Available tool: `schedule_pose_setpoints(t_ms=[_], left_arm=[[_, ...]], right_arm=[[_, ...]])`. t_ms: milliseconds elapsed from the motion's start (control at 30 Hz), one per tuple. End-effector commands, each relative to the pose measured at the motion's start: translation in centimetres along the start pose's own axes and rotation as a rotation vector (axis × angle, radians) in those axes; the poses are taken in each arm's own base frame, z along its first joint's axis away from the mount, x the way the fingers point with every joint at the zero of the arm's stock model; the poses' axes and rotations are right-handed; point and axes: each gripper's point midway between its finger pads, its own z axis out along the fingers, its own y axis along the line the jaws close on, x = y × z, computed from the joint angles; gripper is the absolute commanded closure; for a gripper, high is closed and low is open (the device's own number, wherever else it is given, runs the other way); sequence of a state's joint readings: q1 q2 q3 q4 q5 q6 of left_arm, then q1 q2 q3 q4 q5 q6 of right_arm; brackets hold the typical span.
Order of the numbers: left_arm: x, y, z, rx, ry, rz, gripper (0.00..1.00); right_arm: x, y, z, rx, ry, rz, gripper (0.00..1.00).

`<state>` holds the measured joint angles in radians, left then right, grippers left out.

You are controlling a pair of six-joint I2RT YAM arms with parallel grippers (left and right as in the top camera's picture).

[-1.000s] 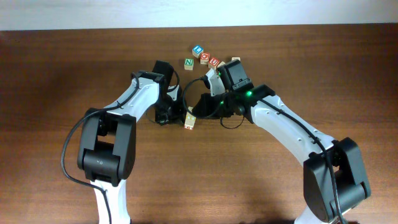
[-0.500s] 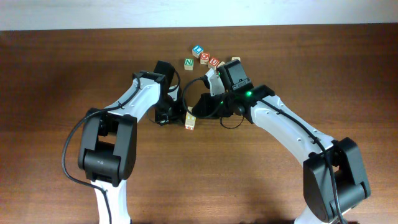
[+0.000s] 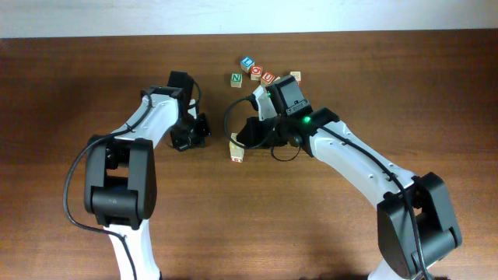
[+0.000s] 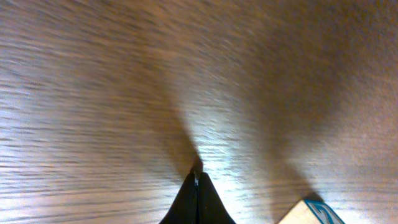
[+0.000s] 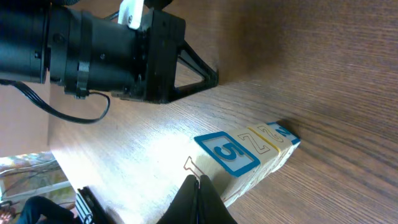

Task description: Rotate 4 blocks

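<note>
Looking down from overhead, we see the row of blocks (image 3: pixel 236 148) near the middle of the desk (image 3: pixel 405 85), with its long axis running roughly from the far side to the near side. The right gripper (image 3: pixel 239 138) sits at the row's far end. The left gripper (image 3: pixel 202 131) stands apart to the left, bare wood between. The lettered cubes (image 3: pixel 256 71) cluster near the far edge, and wide open wood spreads toward the near edge and both sides.

From the left wrist, our jaws are pressed together on nothing, over bare wood. A blue-edged corner of the row of blocks (image 4: pixel 309 213) shows at the lower right.

From the right wrist, our jaws are pressed together at the near end of the row (image 5: pixel 249 155), gripping nothing we can see. The row stretches away to the upper right, with a blue-framed 5 facing up and a yellow-framed figure behind it. The left gripper (image 5: pixel 208 76) points toward it across clear wood.
</note>
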<state>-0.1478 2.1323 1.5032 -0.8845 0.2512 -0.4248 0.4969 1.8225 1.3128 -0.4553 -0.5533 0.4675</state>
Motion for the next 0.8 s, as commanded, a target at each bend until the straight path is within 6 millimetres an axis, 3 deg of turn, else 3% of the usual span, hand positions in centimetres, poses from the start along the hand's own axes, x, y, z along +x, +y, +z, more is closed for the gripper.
schedule_pose_setpoints(t_ms=[0, 767], left_arm=[[-0.5, 0.7, -0.1, -0.010, -0.012, -0.026, 1.00], [-0.4, 0.8, -0.1, -0.012, -0.007, -0.028, 1.00]], right_arm=[[0.8, -2.3, 1.3, 0.085, 0.015, 0.019, 0.96], [-0.4, 0.0, 0.5, 0.012, -0.001, -0.012, 0.96]])
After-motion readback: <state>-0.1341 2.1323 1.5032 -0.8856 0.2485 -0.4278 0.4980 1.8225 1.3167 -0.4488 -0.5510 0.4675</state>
